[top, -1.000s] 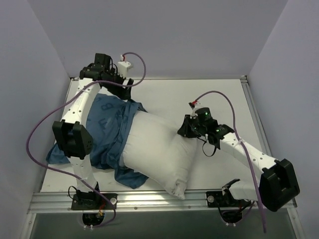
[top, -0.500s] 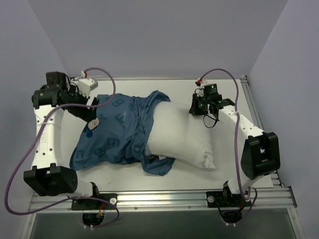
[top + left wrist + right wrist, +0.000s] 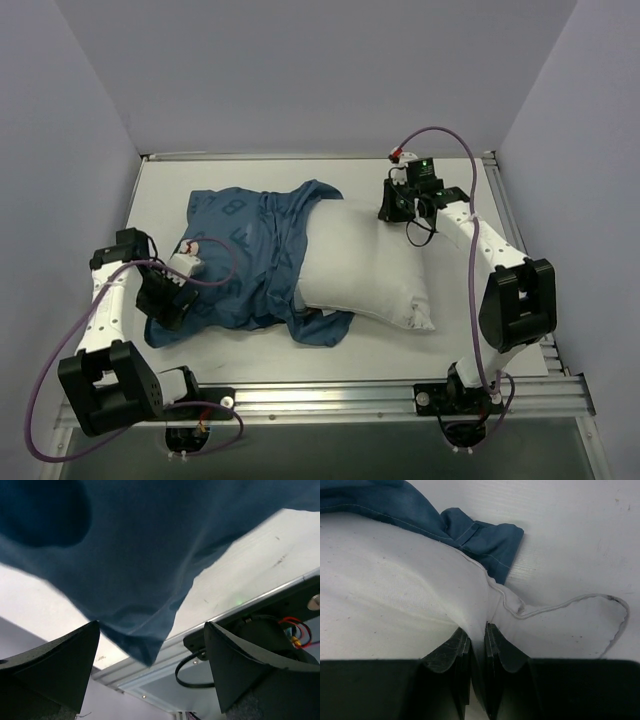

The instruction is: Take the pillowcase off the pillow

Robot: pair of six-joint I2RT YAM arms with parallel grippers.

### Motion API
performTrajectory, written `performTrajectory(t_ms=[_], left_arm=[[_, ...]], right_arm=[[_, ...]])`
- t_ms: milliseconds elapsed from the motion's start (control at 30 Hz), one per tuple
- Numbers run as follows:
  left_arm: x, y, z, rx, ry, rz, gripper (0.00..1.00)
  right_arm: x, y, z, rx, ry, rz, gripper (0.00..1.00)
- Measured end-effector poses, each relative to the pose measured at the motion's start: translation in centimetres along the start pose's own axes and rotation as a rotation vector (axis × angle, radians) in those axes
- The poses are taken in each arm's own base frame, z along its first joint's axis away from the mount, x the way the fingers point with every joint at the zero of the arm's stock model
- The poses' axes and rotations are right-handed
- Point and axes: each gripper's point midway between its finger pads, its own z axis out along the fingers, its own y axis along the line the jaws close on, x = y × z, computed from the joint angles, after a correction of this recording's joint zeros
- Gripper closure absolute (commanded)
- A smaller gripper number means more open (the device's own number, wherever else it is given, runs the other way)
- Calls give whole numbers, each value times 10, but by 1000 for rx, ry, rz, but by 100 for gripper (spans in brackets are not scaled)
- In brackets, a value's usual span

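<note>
Top external: rumpled blue printed fabric pillowcase (image 3: 240,255) covers the left end of the plump white rectangular pillow (image 3: 365,265). Left wrist: left gripper (image 3: 152,630) gapes wide, with blue cloth draped above, perhaps touching. Right wrist: right gripper (image 3: 476,630) pinches the pillow's corner.

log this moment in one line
left gripper: open, at pillowcase edge | right gripper: shut on pillow corner | pillowcase: partly off

arms (image 3: 108,310): white links, black joints | cables (image 3: 440,129): purple (one per arm) | right wrist: green light (image 3: 423,163) | left hand (image 3: 152,630): black wedge fingers (image 3: 240,670)
</note>
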Motion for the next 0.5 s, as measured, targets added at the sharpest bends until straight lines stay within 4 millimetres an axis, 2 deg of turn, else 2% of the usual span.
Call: performTrajectory(t_ms=[100,233,267,300,333,467,500], left_arm=[[4,1,22,7,14,-15,6],[0,11,45,-23,-12,-58,4],[-1,14,48,-32,-20,-71,46],[-3,17,50,-41,-30,-92,79],[-5,20,51,-50,-40,-102,98],[-5,34,48,-99,-72,-145,98],[-4,38,44,-118,-85,-157,98]], right_arm=[[0,0,1,1,4,-4,100],[0,0,1,1,4,-5,100],[0,0,1,1,4,-5,100],[0,-1,1,1,4,-5,100],[0,-1,1,2,3,-6,100],[-1,-3,1,6,2,-3,100],[-3,-4,0,9,1,-1,79]])
